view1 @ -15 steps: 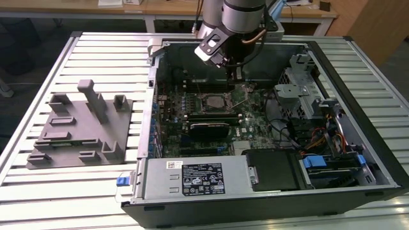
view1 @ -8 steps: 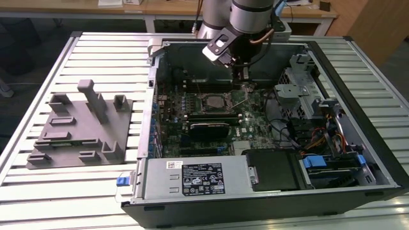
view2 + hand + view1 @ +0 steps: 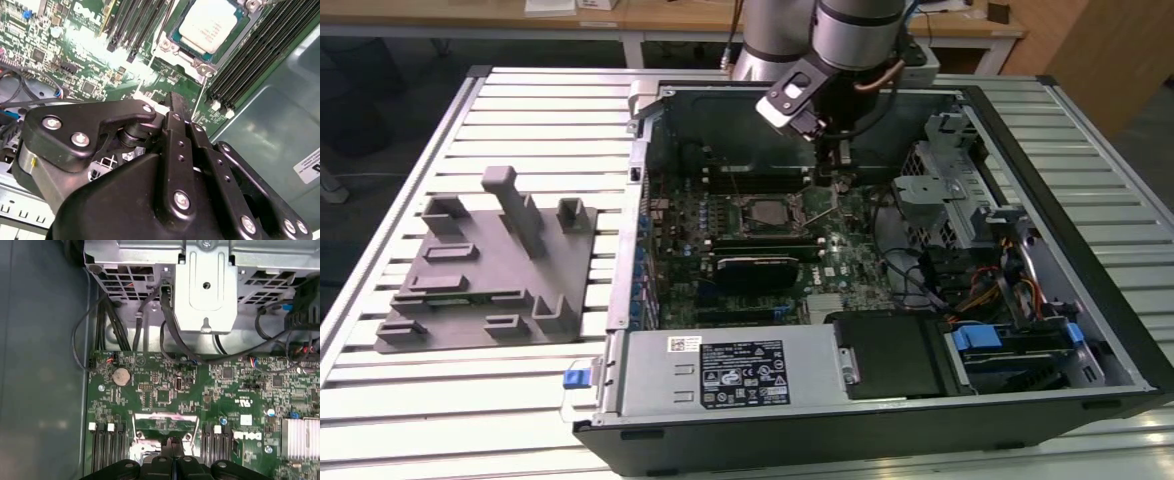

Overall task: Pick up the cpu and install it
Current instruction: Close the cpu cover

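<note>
Below, slatted table; behind, perhaps desks.

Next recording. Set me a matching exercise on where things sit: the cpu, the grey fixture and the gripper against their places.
Things:
1. cpu
2. grey fixture
3. gripper

Places:
A. on the slatted table, outside the computer case
B. inside the case, over the motherboard
C. lying in the socket

Pairs: 1-C, 2-A, 3-B
</note>
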`<state>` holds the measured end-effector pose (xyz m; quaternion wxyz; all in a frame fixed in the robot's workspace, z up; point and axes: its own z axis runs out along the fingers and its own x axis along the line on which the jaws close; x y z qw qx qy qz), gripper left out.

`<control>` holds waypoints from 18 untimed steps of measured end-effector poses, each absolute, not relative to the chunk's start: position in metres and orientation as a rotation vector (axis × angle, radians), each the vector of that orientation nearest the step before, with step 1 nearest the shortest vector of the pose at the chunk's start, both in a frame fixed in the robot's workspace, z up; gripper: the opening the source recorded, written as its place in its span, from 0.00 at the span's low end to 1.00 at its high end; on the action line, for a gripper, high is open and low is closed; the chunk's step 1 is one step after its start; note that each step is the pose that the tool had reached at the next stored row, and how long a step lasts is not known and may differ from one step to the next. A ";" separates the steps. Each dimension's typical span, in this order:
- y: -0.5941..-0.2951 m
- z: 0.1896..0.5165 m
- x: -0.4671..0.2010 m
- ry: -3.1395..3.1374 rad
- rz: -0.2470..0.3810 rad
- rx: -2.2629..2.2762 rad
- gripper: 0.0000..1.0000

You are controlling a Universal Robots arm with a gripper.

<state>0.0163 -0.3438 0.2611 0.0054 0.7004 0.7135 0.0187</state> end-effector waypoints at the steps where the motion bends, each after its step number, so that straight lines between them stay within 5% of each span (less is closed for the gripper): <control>1: -0.343 0.261 0.017 2.235 0.058 2.191 0.11; 18: -0.333 0.255 0.047 2.242 0.057 2.186 0.11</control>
